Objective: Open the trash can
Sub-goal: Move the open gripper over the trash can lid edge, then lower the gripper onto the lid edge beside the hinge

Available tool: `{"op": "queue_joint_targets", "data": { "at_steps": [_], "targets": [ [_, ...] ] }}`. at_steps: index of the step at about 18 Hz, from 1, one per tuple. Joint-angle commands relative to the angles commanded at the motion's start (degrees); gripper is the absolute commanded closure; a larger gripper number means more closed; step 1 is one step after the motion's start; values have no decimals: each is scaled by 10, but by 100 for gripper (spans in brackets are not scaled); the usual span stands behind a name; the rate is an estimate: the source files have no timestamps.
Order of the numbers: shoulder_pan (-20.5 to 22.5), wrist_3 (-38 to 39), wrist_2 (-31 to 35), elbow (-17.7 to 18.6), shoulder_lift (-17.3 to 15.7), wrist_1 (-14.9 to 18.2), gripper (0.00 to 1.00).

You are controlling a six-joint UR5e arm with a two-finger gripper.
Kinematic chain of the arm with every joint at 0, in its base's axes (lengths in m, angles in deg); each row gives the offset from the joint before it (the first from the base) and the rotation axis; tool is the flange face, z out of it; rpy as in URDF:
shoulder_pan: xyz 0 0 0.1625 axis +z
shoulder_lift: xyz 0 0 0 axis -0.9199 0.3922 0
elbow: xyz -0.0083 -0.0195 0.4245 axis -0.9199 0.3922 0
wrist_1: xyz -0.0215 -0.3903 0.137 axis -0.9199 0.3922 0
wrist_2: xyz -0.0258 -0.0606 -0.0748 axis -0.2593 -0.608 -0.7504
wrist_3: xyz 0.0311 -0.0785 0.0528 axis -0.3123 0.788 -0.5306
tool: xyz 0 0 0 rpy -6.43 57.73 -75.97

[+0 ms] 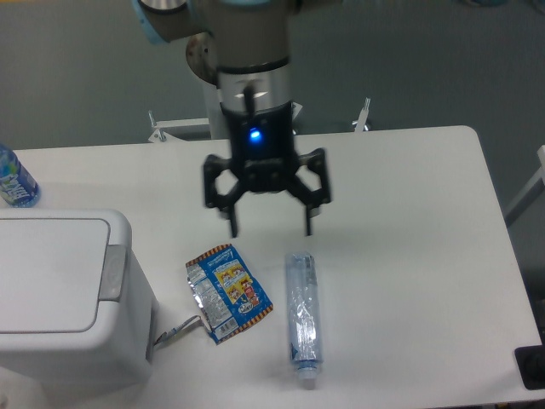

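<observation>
The hand (271, 227) hangs over the middle of the white counter (400, 247), its two fingers spread wide with nothing between them, tips pointing down and clear of the surface. A blue light glows on the wrist above it. Just below the left fingertip as the camera sees it lies a crumpled snack wrapper (227, 292), flat on the counter; just below the other fingertip lies a clear plastic bottle (302, 318), on its side, cap end toward the near edge. Wrapper and bottle lie near each other but apart.

The trash can (68, 307) stands at the counter's near left corner, well apart from the hand, its flat lid down and the grey push tab (112, 273) on the edge facing the wrapper. A blue-labelled bottle (14, 181) stands at the far left edge. To the camera's right of the hand the counter runs bare to its rounded far corner.
</observation>
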Motion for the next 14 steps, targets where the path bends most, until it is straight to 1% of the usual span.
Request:
{"op": "queue_joint_targets", "data": {
  "at_steps": [2, 4, 7, 14],
  "targets": [
    [-11, 50, -1, -17, 18, 0, 0],
    [-26, 83, -1, -25, 33, -5, 0],
    [-42, 102, -2, -23, 41, -11, 0],
    [-60, 103, -2, -24, 49, -12, 0]
  ]
}}
